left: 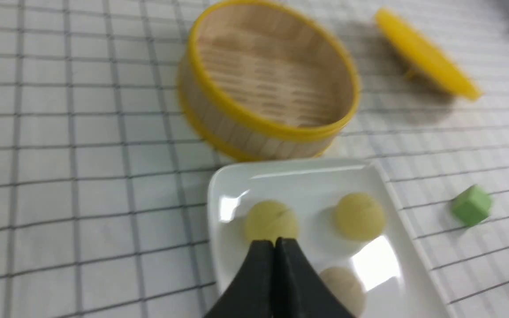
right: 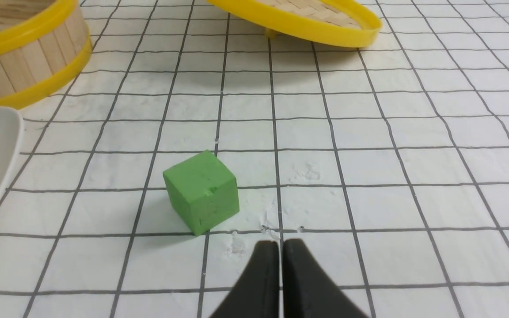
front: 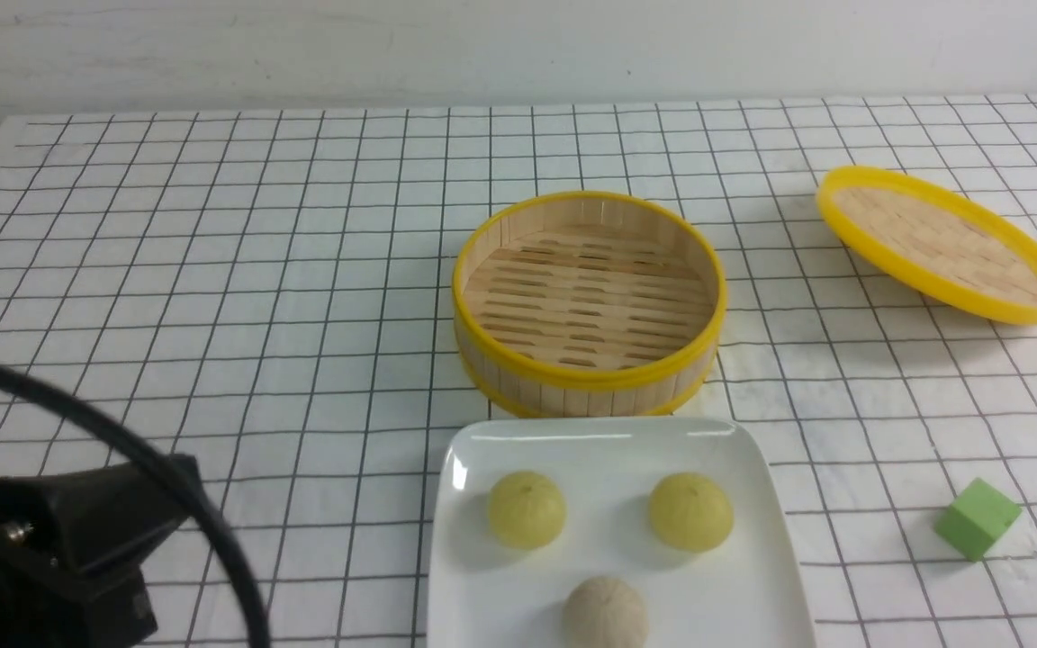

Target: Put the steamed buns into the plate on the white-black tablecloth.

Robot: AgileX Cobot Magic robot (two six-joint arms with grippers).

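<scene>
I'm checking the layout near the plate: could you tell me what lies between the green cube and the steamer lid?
Nothing: between the green cube and the steamer lid there is only bare white-black tablecloth, shown best in the right wrist view.

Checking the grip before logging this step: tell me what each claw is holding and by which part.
Nothing is held. The left claw is shut and empty above the plate. The right claw is shut and empty near the green cube.

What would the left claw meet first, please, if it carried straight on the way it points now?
Most likely the steamer basket: the shut left claw points over the plate towards it. How far above the plate it is cannot be told.
</scene>
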